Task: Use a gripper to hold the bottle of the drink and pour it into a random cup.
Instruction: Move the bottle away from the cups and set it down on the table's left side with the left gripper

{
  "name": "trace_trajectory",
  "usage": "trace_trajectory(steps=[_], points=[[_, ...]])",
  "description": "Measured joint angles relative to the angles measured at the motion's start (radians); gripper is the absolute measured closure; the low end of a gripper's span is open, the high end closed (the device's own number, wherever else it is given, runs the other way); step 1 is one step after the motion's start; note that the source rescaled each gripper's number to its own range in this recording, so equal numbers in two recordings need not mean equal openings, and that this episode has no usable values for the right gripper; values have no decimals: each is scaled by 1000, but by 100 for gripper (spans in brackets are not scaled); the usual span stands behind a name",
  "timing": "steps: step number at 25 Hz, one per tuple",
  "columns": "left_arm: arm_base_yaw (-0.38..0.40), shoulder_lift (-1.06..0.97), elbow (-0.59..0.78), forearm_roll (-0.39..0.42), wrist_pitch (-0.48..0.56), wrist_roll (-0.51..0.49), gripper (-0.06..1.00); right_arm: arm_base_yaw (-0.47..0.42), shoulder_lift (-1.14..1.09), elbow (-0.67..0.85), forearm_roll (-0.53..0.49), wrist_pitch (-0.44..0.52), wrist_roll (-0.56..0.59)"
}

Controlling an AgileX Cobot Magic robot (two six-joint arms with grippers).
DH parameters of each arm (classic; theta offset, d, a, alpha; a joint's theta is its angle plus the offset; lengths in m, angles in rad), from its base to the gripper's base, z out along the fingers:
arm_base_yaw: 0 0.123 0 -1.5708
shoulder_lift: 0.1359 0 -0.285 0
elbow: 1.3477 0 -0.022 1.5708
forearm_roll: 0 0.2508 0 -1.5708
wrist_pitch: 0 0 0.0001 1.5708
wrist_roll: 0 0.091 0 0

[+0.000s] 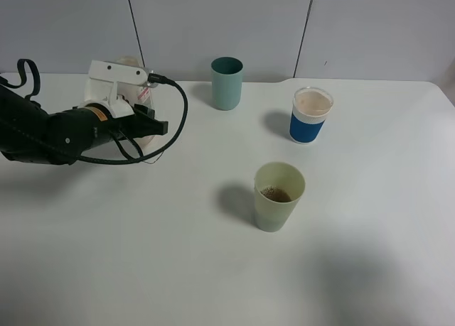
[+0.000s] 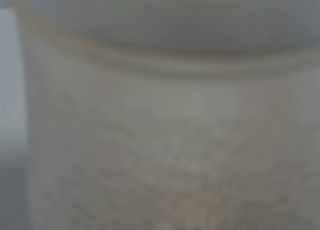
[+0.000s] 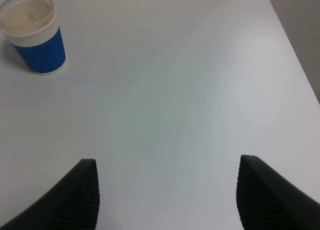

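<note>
At the back left of the table, my left gripper (image 1: 122, 91), a black claw with a white camera mount, is shut on the bottle of the drink (image 1: 144, 94). Only a bit of the bottle's white and red label shows between the fingers. In the left wrist view the bottle (image 2: 165, 150) fills the frame as a pale blur. The cup (image 1: 279, 196), pale yellow-green, stands upright near the table's middle with brown liquid at its bottom, well to the right of the bottle. My right gripper (image 3: 167, 190) hangs open over bare table, and its dark fingers (image 3: 80, 197) hold nothing.
A dark teal cup (image 1: 227, 82) stands at the back centre. A blue-banded white cup (image 1: 311, 115) (image 3: 37, 37) stands to the right of it. A black cable (image 1: 174, 123) loops from the wrist camera back to the left arm.
</note>
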State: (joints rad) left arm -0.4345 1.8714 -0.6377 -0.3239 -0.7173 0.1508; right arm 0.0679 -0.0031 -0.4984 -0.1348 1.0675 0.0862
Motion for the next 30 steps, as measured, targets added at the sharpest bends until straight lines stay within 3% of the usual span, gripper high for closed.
trace_trajectory(steps=[5, 20, 30], points=[[-31, 42, 50, -46, -97, 0, 90, 0, 0, 0, 0, 0, 0], [-32, 137, 55, 33, -198, 0, 90, 0, 0, 0, 0, 0, 0], [-32, 140, 55, 55, -207, 0, 90, 0, 0, 0, 0, 0, 0]])
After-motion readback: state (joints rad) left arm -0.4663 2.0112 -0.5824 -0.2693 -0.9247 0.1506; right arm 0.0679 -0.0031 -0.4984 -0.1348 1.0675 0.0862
